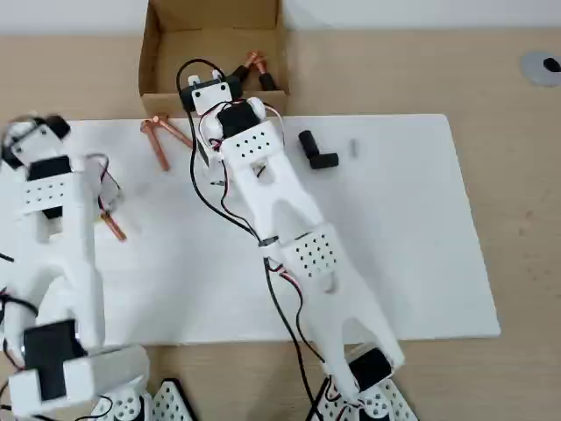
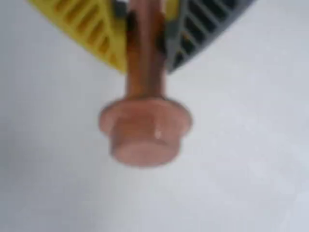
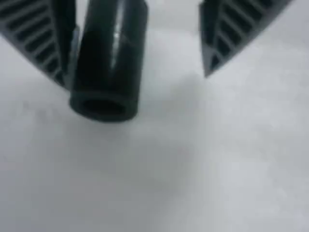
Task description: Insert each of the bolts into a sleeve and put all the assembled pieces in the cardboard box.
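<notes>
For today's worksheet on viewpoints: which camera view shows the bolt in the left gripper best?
The left wrist view: the bolt faces the camera head-first, shank clamped in the left gripper. The high view shows it small, poking out beside the arm. The right wrist view shows a sleeve.

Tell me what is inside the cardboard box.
Inside the cardboard box, two assembled pieces, copper bolts in black sleeves, lie by its right-hand wall in the high view. The right arm's wrist covers part of the front floor, so anything there is hidden.
</notes>
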{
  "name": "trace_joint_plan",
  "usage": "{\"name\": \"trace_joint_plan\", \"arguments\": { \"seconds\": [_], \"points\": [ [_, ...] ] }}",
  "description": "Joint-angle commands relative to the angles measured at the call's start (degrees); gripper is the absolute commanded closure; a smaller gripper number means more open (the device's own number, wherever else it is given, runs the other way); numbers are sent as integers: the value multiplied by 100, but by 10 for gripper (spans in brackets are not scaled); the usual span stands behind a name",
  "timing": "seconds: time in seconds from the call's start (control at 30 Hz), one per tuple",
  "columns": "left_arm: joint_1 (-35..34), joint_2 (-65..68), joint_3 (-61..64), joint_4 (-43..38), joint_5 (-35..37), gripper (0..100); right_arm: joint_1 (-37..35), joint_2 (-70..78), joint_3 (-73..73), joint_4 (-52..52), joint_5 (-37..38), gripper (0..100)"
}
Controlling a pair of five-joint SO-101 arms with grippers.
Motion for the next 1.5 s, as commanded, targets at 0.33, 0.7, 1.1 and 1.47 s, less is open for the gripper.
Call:
{"name": "trace_joint_plan", "arguments": {
  "seconds": [0.33, 0.7, 1.1, 1.47],
  "points": [
    [220, -1534, 325, 774, -70, 990, -84, -101, 4, 88, 9, 806],
    [220, -1930, 897, 563, -325, 988, -57, -110, 84, 97, 18, 806],
    [185, -1930, 923, 360, -536, 988, 66, -1648, 2018, 53, 9, 806],
    [202, -1930, 914, 360, -527, 988, 268, -1393, 2009, -18, 53, 807]
  ]
}}
